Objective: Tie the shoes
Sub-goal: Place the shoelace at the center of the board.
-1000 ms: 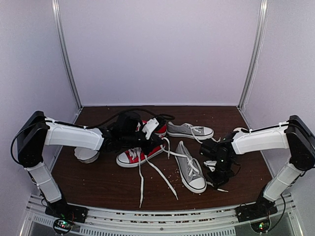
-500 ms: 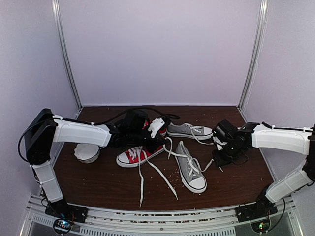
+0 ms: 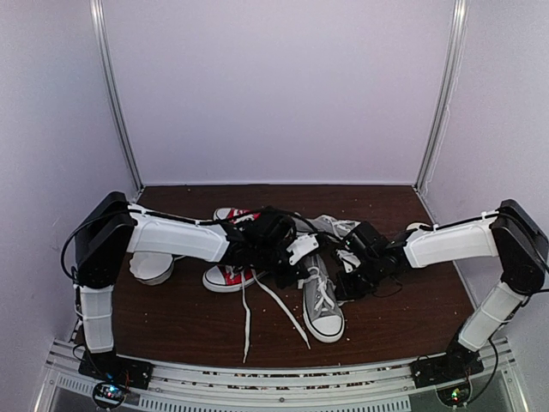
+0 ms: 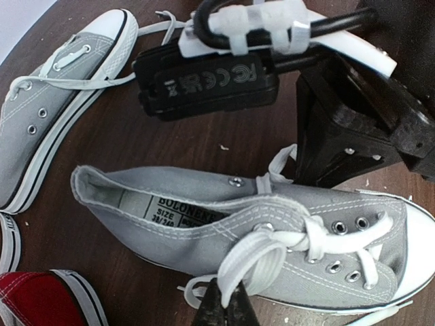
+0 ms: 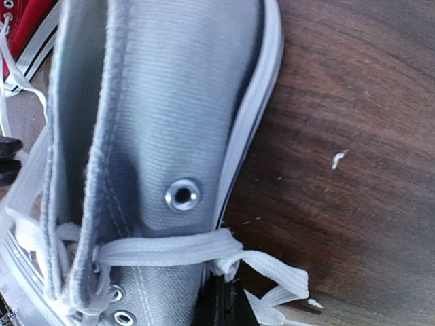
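Tightly, left end effector [image 4: 219,307] and right end effector [image 5: 221,302] pinch laces [image 4: 255,261] of the grey shoe [image 4: 197,227] (red sneaker [image 4: 37,299] crowds alongside).

You've got a dark brown wood-grain table [image 3: 171,326] as the floor of a small booth. A plain, pale lavender back wall [image 3: 274,86] fills the upper frame, with matching side walls at left [image 3: 43,129] and right [image 3: 506,112] and thin metal posts [image 3: 116,103] in both back corners. The light is soft and even. A silver slotted rail [image 3: 274,390] runs along the bottom, and pale crumbs [image 3: 300,302] are scattered on the wood.
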Robot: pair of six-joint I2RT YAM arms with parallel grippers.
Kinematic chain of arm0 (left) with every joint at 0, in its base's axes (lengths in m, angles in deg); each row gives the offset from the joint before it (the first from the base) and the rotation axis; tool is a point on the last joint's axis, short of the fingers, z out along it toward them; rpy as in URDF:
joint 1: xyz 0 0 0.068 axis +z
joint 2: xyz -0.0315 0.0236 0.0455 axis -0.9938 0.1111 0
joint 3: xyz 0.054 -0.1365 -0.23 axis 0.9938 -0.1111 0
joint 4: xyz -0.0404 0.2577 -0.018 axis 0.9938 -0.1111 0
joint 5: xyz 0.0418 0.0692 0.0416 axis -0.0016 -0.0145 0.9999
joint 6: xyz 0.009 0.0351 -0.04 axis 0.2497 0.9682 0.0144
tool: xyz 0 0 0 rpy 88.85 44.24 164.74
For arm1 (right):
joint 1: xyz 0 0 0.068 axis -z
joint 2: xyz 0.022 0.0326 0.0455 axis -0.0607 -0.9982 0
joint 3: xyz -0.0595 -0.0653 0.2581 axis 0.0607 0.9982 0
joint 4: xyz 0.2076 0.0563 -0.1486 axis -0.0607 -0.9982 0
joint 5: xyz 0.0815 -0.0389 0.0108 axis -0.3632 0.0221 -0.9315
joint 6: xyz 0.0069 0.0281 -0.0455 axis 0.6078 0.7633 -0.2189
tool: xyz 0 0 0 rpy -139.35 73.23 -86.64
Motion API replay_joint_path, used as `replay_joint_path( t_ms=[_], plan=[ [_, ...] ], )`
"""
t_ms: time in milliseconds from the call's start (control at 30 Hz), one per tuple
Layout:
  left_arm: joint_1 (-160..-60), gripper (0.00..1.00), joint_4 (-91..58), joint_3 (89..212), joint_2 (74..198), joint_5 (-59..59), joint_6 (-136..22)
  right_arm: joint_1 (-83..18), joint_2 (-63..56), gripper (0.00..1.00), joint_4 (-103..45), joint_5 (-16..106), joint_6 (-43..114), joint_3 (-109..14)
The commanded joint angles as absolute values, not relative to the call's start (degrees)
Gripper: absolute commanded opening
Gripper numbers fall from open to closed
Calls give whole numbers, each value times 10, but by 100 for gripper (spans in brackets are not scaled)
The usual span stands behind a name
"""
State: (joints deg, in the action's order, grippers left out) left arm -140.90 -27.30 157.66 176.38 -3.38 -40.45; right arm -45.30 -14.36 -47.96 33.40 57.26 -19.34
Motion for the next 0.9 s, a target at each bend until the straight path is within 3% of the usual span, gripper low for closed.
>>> replay_joint_path(
  t_ms=[0,167,333,467,700,867],
  plan=[
    [-1409,0,-278,1569,1749,-52,-390,-460,-128,0,-455,315,588,-189],
    [-1403,0,-239,1525,1689,-51,-400,-455,-78,0,-519,342,582,-193],
    [-1396,0,-121,1419,1555,-77,-384,-454,42,0,-609,361,549,-213],
    [-1396,0,-80,1373,1523,-108,-359,-454,120,0,-650,335,533,-245],
    [-1407,0,-65,1387,1548,-143,-337,-458,135,0,-517,273,592,-250],
    [-1428,0,-60,1390,1556,-159,-295,-471,69,0,-402,274,637,-266]
  ],
)
